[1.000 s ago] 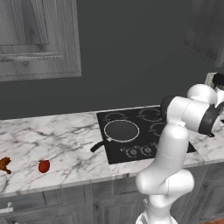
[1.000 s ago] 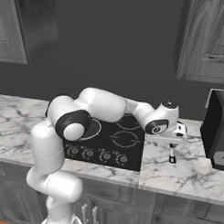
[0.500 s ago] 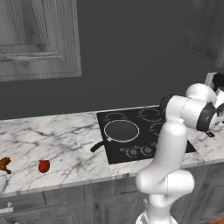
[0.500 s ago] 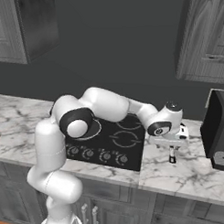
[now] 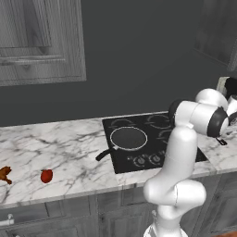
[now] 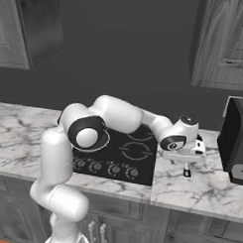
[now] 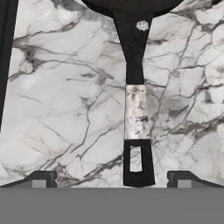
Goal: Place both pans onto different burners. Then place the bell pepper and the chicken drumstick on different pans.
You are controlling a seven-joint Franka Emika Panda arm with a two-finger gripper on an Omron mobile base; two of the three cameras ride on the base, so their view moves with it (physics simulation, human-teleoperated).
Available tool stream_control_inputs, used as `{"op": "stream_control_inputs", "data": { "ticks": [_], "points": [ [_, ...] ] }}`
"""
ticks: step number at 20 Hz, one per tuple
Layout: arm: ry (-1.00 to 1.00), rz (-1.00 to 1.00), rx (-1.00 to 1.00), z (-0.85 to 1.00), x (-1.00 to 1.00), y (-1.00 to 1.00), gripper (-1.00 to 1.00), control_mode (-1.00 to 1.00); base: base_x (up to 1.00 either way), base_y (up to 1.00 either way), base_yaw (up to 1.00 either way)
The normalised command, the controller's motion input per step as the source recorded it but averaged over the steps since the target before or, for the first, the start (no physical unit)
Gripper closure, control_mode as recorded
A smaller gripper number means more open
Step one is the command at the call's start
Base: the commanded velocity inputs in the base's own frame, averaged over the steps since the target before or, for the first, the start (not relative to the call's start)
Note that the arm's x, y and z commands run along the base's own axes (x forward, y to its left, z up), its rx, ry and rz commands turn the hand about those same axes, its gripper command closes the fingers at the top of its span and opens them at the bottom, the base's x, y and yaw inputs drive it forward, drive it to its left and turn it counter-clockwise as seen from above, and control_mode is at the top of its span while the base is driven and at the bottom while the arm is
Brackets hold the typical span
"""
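The end effector [image 7: 111,179], fingers spread, hovers over a pan's handle [image 7: 134,109] on the marble tabletop [image 7: 65,109] beside the cooktop [image 6: 127,153].

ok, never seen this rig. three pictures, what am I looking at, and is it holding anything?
It is a rendered kitchen with a white robot arm on a base that can drive. Two pictures come from cameras on the base, behind the arm to its left and right. The third comes from a camera on the hand, looking along the gripper.

On the marble counter lies a black cooktop with one pan on a burner. Far left lie the red bell pepper and the chicken drumstick.

The second pan sits on the counter right of the cooktop. The hand view shows its handle running between the open fingertips, so nothing is held yet.
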Motion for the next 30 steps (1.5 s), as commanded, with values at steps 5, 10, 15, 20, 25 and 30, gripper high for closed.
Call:
{"op": "stream_control_inputs", "data": {
  "ticks": [5,10,15,20,25,30],
  "points": [
    [0.0,0.0,0.0,-0.16,0.16,-0.06,-1.0,-1.0,0.0,0.0,0.0],
    [0.0,0.0,0.0,-0.11,0.2,-0.1,-1.0,-1.0,0.0,0.0,0.0],
    [0.0,0.0,0.0,-0.11,0.18,-0.16,-1.0,-1.0,0.0,0.0,0.0],
    [0.0,0.0,0.0,-0.13,0.13,-0.15,-1.0,-1.0,0.0,0.0,0.0],
    [0.0,0.0,0.01,-0.14,0.1,-0.09,-1.0,-1.0,0.0,0.0,0.0],
    [0.0,0.0,0.01,-0.14,0.07,-0.01,-1.0,-1.0,0.0,0.0,0.0]
  ]
}}
